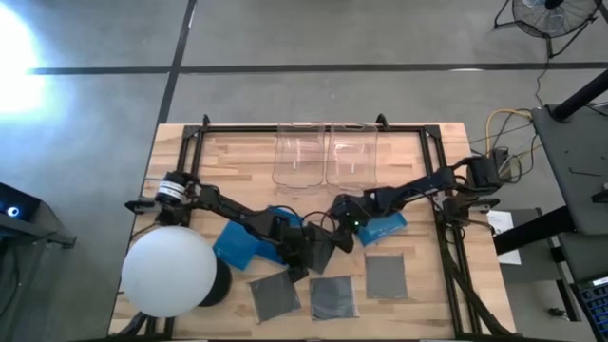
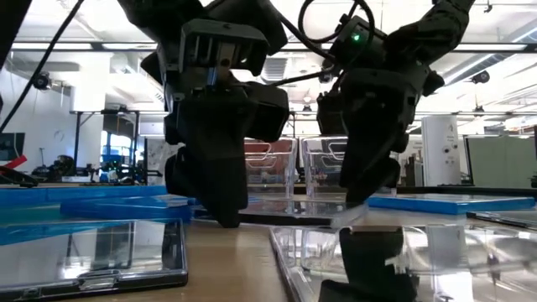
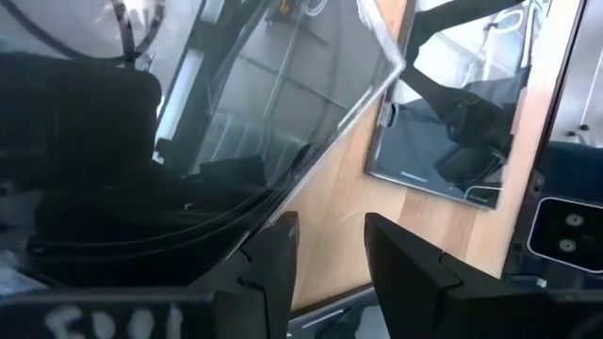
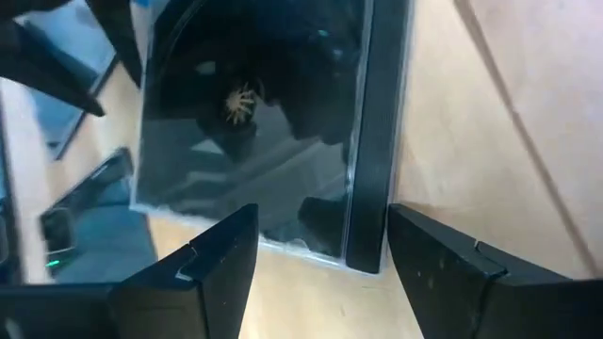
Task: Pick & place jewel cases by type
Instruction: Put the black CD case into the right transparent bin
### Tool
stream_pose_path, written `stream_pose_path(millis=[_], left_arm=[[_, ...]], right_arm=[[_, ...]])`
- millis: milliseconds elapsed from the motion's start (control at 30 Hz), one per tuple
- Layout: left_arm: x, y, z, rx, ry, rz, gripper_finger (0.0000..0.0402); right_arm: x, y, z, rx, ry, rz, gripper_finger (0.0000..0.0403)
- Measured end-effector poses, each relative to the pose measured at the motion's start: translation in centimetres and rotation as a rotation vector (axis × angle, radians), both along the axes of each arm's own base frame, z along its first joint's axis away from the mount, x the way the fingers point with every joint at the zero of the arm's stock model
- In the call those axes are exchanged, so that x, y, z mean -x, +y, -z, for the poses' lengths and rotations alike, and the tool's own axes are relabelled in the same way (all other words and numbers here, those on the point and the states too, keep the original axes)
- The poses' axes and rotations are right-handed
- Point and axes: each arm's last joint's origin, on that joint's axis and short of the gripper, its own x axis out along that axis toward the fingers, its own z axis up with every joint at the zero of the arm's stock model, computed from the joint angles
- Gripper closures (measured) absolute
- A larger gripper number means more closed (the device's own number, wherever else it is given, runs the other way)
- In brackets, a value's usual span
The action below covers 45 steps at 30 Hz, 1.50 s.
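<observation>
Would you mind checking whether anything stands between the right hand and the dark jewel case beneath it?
Nothing visible does. The right hand is open, its fingers straddling the edge of the dark jewel case on bare wood. The left hand hovers close beside it, over the same case.

The high view is evenly lit, with a blown-out white glare at its left edge on the floor (image 1: 24, 57) and a bright white sphere (image 1: 171, 271) with a dark shadow at its right. The low view is backlit: ceiling lights (image 2: 101, 46) glow behind, leaving both arms as near-black silhouettes, while glossy cases (image 2: 92, 247) in front mirror the room and look soft. In the left wrist view, glare streaks a clear case (image 3: 283, 104). The right wrist view shows a dark case (image 4: 254, 122) reflecting a light spot.
</observation>
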Motion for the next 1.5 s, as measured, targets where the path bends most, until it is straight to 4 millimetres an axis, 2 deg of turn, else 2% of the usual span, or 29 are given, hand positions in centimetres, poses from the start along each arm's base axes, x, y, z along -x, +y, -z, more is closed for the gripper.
stream_pose_path(millis=[300,567,867,1067,1300,1500], left_arm=[[-0.2,1.0,0.1,-0.016,-0.005,-0.009,0.0287],[-0.2,1.0,0.1,-0.033,-0.023,-0.004,0.0287],[0.0,0.6,0.2,-0.024,-0.027,0.075,0.0287],[0.0,0.5,0.2,-0.038,-0.040,0.096,0.0287],[0.0,0.5,0.2,-0.046,-0.043,0.098,0.0287],[0.2,0.6,0.4,-0.045,-0.039,0.095,0.0287]], right_arm=[[0.9,1.1,0.2,-0.183,0.094,-0.128,0.0177],[0.5,1.2,-0.2,-0.255,0.095,-0.052,0.0177],[0.8,1.1,-3.8,-0.257,-0.021,-0.061,0.0177],[0.5,1.4,-6.2,-0.284,-0.159,-0.068,0.0177],[0.0,1.8,-6.6,-0.356,-0.173,0.001,0.0177],[-0.1,1.8,-6.6,-0.412,-0.119,0.204,0.0177]])
